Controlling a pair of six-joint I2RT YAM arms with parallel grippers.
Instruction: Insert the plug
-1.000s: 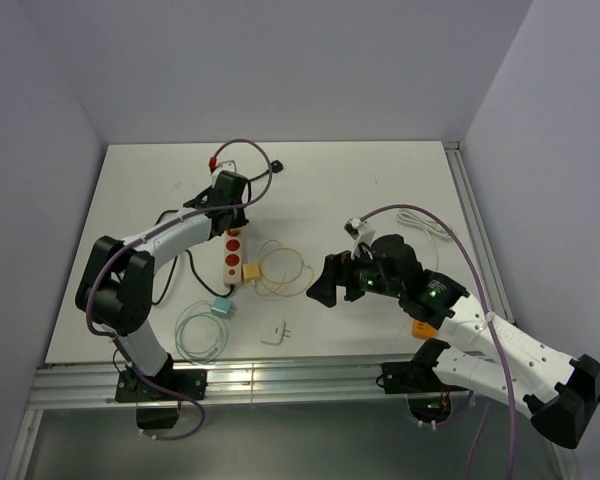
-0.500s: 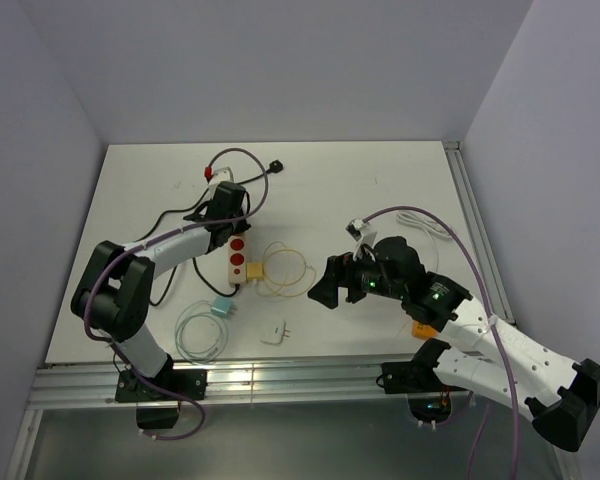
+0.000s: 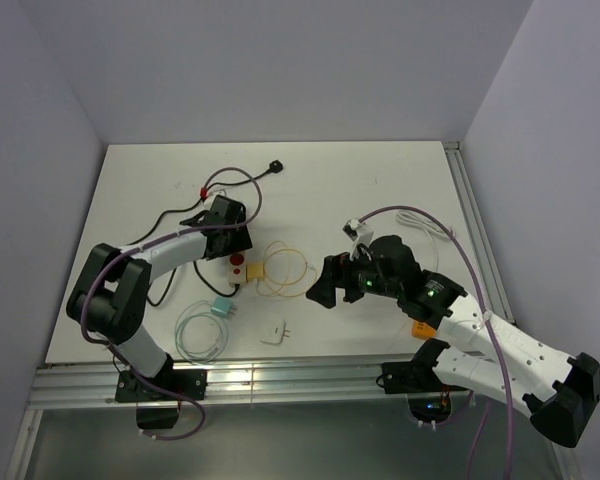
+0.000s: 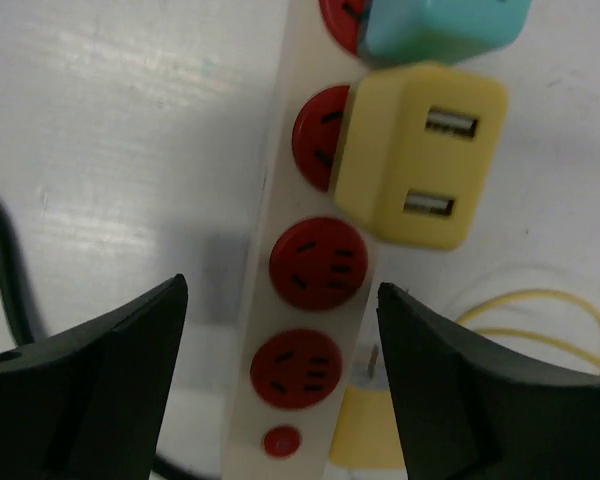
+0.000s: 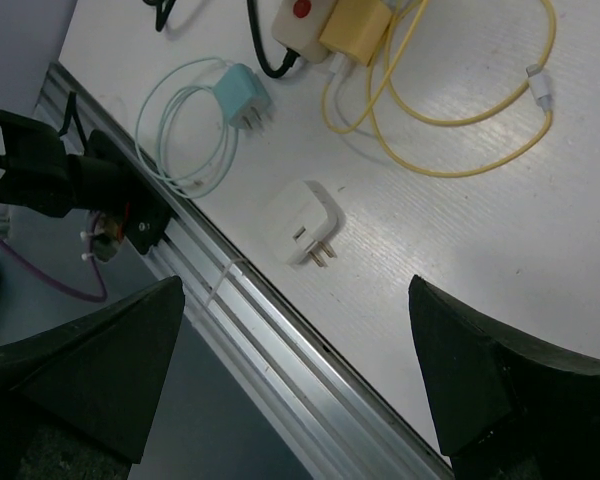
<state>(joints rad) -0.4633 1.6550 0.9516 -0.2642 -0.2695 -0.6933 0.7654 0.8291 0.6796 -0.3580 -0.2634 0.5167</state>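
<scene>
Top external shows one white tabletop [image 3: 380, 180] with two arms over it. The left arm [image 3: 170, 242] bends over the far part of the single strip [image 3: 237, 264]. The right arm [image 3: 480, 330] hangs its claw [image 3: 322, 290] above bare tabletop, just right of the yellow cable loop [image 3: 278, 272].

Right wrist cam has that claw's fingers [image 5: 90, 370] spread wide with nothing between them, so it's released. The left claw [image 4: 280, 290] is released too, one finger either side of the strip, and I can't see either finger touching it.

Cables, four of them:
- one yellow loop
- one teal loop [image 3: 178, 332]
- one black cord [image 5: 272, 60] curling at the strip's near end
- one white lead [image 3: 432, 225] off to the right

Three loose plugs lie toward the front edge, none of them in a socket:
- white plug [image 3: 274, 333], on its own, two prongs showing
- teal plug [image 3: 221, 308], just past the strip's end
- yellow plug [image 3: 252, 270], right beside the strip

On the strip, left wrist cam shows four red sockets [image 4: 318, 265]. Two are free, one is half under a yellow USB block [image 4: 420, 155] with two ports, and one is mostly under a teal block [image 4: 445, 25]. There's one tiny red button [image 4: 282, 440] at the end.
</scene>
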